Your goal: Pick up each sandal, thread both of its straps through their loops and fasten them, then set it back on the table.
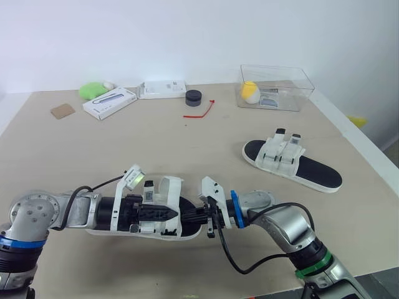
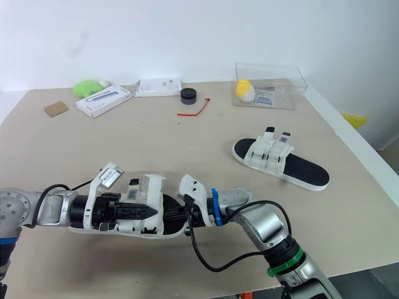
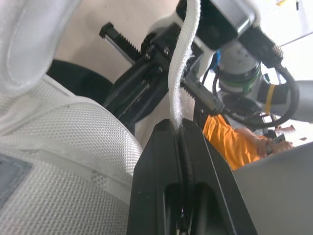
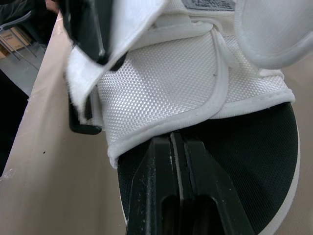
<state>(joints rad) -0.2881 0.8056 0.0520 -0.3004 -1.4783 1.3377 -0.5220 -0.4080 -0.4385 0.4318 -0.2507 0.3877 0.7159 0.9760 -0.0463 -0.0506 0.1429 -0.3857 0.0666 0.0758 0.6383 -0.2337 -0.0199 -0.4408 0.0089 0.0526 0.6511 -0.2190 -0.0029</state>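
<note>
While you check the bench [image 1: 156, 143], note that the near sandal [image 1: 171, 194] is at the near edge, left of middle, with its long axis along that edge and its bare black footbed end pointing right. The left jaws are clamped on a white strap [image 3: 182, 63], and the right jaws are together, tips at the hem of the mesh upper [image 4: 166, 93]; you cannot tell whether they pinch it. The other sandal [image 1: 290, 163] lies slantwise near the right edge, well apart, strapped end toward the far left, bare end toward the near right corner.
</note>
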